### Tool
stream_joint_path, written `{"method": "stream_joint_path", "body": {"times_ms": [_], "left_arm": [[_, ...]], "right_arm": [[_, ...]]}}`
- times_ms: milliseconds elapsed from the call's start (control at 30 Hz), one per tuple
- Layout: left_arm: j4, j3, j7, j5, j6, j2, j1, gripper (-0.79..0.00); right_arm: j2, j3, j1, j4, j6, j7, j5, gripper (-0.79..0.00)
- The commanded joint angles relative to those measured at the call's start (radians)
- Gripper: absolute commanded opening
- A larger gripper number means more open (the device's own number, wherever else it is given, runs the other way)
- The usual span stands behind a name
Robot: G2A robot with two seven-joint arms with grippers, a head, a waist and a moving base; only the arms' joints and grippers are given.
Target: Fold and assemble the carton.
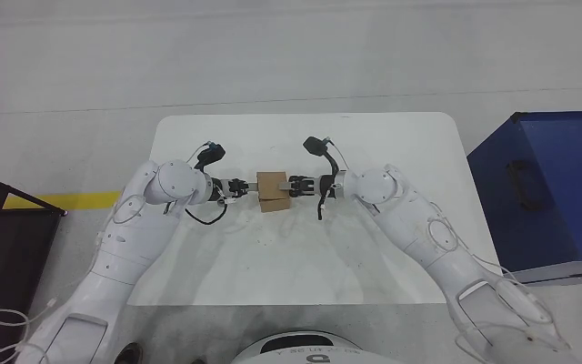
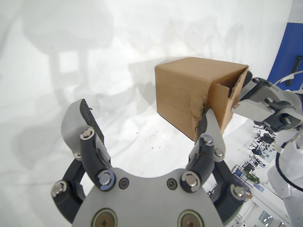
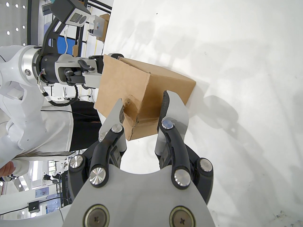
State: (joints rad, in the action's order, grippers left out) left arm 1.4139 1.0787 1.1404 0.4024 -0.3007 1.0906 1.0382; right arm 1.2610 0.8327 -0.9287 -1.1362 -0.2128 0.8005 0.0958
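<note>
A small brown carton [image 1: 274, 191] stands near the middle of the white table [image 1: 364, 264], its walls folded up into a box with torn, crumpled edges. My right gripper [image 3: 143, 100] is part open around a dented corner of the carton [image 3: 144, 88], one finger on each side of the wall. From the opposite side, my left gripper [image 2: 144, 107] stands wide open. One of its fingertips [image 2: 208, 116] touches the ragged edge of the carton [image 2: 180, 88], and nothing lies between its fingers. The right gripper [image 2: 251, 95] shows on the carton's far side.
A dark blue bin [image 1: 536, 196] stands off the table's right edge. A black frame [image 1: 23, 237] sits on the floor to the left. The tabletop around the carton is bare white.
</note>
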Motion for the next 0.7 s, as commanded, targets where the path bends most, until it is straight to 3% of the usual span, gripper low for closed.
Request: {"method": "stream_joint_path", "body": {"times_ms": [0,667], "left_arm": [[0.001,0.002,0.005,0.005,-0.001,-0.002,0.001,0.000],[0.075,0.087,-0.001,-0.013,-0.013,-0.029,0.071,0.000]], "right_arm": [[0.000,0.003,-0.002,0.003,0.003,-0.003,0.002,-0.465],[0.006,0.004,0.003,0.016,0.028,-0.008,0.047,-0.468]]}}
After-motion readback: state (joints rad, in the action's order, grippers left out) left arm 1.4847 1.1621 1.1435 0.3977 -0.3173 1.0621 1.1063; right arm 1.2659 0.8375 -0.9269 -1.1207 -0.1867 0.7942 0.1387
